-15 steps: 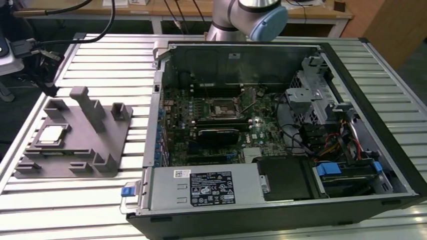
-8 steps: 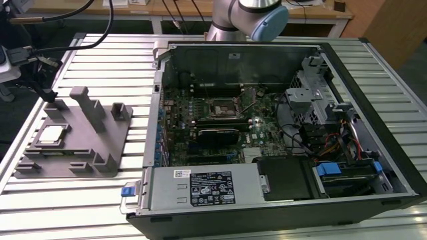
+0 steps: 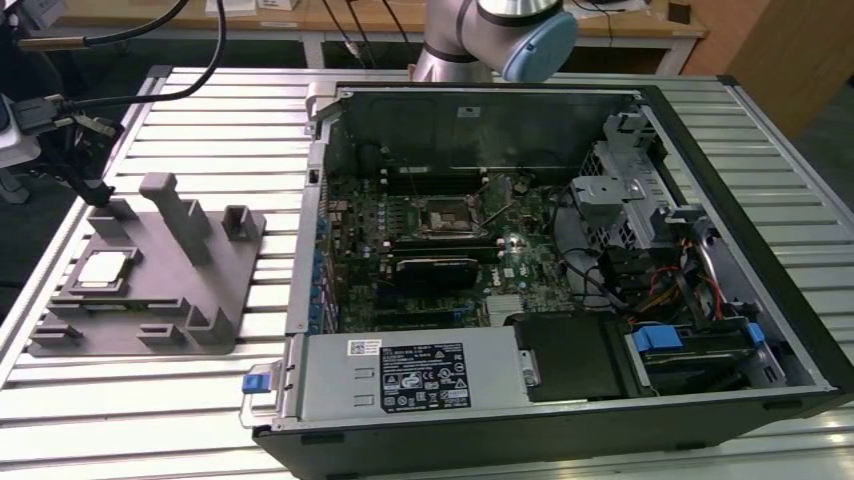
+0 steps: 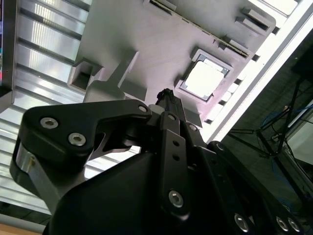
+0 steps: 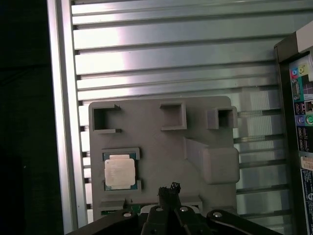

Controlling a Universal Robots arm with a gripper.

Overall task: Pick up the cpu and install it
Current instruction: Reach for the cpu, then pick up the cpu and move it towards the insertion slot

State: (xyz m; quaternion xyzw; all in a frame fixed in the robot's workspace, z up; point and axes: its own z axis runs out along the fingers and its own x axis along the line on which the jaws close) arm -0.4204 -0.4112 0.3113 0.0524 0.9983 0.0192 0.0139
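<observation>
1. The gripper (image 5: 168,188) hangs over the grey fixture (image 5: 161,122), which rests on the slatted metal worktop (image 5: 171,58); its fingers (image 4: 172,142) look pressed together at the tips, and they pinch nothing.
2. The cpu (image 5: 120,172) lies flat in a shallow square pocket of the fixture, with the pale metal top upward; it is below the fingertips and a little to one side of them, near but not touching.
3. I judge the cpu to be light, thin and stiff; the smooth metal top is probably slippery, and the hidden underside is probably delicate; so a gentle, even grip seems better than a strong one.
4. The best place to take hold seems to be two opposite edges of the chip, not its faces; in the first wrist view the pocket has low walls on two sides only, so the other two edges are free for the fingers; a tilted hold could let it slip or catch on a wall.
5. The open computer case (image 3: 534,92) stands well apart from the fingers, beyond the fixture; the black square socket (image 3: 445,215) on its board has not yet received the cpu.
</observation>
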